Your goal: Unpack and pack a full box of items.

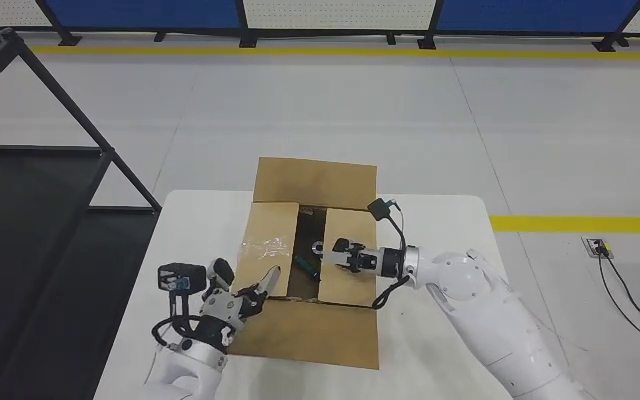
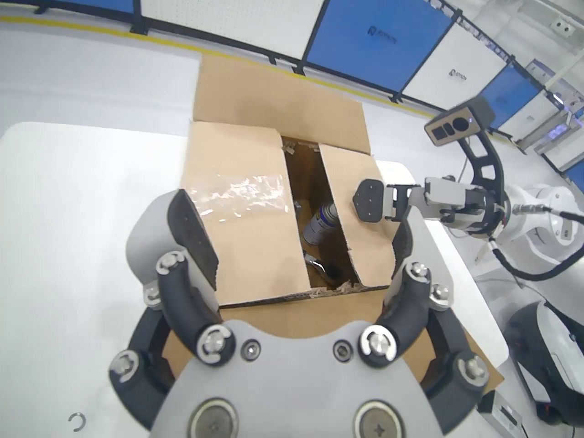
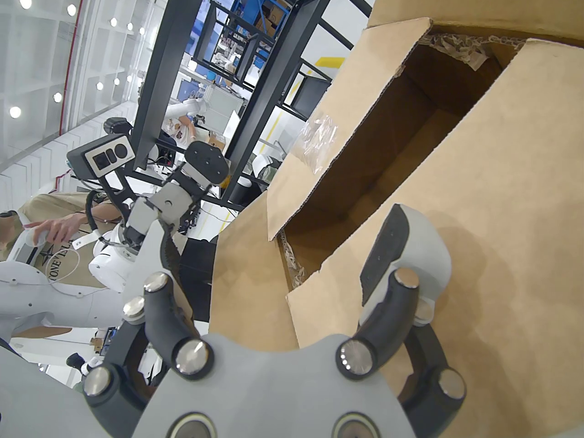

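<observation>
A cardboard box (image 1: 270,225) (image 2: 237,175) (image 3: 502,161) stands mid-table, its two top flaps parted by a narrow gap. Inside the gap lie a spray can (image 2: 321,223) and a dark-handled tool (image 2: 321,268). My left gripper (image 1: 247,277) (image 2: 296,248) is open at the box's near left corner, with nothing between its fingers (image 2: 191,234). From the right side, my right gripper (image 1: 322,256) (image 3: 278,252) is open over the inner edge of the right flap (image 2: 360,230), one pad (image 3: 388,248) just above the cardboard. It also appears as my right gripper (image 2: 369,200) in the left wrist view.
The white table (image 1: 200,230) has bare room left and right of the box. The far flap (image 1: 315,180) and near flap (image 1: 310,335) lie folded outward. A black rack (image 1: 60,200) stands beside the table's left side. A small metal ring (image 2: 76,422) lies on the table.
</observation>
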You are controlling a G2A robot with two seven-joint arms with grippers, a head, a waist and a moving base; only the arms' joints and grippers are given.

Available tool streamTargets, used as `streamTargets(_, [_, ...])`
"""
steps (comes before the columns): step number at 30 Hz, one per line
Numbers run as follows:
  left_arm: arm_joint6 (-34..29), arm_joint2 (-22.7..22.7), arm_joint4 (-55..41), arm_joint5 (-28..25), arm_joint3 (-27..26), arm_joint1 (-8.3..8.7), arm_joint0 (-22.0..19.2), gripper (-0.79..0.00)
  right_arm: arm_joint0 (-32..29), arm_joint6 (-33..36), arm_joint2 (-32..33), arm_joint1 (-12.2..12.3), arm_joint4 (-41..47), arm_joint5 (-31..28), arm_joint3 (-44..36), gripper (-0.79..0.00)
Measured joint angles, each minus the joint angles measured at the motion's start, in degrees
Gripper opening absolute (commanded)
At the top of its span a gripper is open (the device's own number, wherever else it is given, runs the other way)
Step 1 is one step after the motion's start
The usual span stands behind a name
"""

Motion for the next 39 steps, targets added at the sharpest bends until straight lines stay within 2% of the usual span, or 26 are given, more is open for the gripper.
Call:
streamTargets(4, [5.2, -7.7, -0.8, 1.4, -0.1, 0.19, 5.3, 0.000, 0.1, 0.2, 0.3, 0.0, -0.1, -0.1, 0.0, 0.000])
streamTargets(7, [8.1, -13.5, -1.8, -0.3, 1.8, 0.38, 8.9, 0.000, 0.2, 0.4, 0.7, 0.1, -0.1, -0.2, 0.0, 0.000])
streamTargets(10, [9.8, -18.4, -2.8, -1.3, 4.7, 0.48, 11.3, 0.000, 0.2, 0.4, 0.9, 0.1, 0.0, -0.2, 0.0, 0.000])
streamTargets(13, [10.0, -21.2, -2.7, -2.2, 7.3, 0.59, 12.3, 0.000, 0.2, 0.5, 1.1, 0.1, -0.1, -0.2, -0.2, 0.000])
streamTargets(17, [9.3, -21.5, 1.4, -2.0, 9.8, 0.71, 12.7, 0.000, -0.2, 0.4, 1.6, 0.2, -0.5, 0.2, -0.8, 0.000])
streamTargets(29, [8.6, -20.9, 2.0, -2.2, 10.2, 0.70, 12.6, 0.000, -0.9, 0.5, 1.4, 0.2, -1.4, 1.5, -2.4, 0.000])
streamTargets(35, [6.5, -18.6, 11.1, -5.6, 15.1, 1.26, 8.5, 0.000, -1.0, 0.3, 1.7, 0.2, -1.3, 1.4, -2.1, 0.000])
streamTargets(39, [6.8, -17.7, 14.0, -11.5, 20.0, 1.70, 4.6, 0.000, -1.5, 0.1, 2.3, 0.3, -1.3, 1.5, -2.3, 0.000])
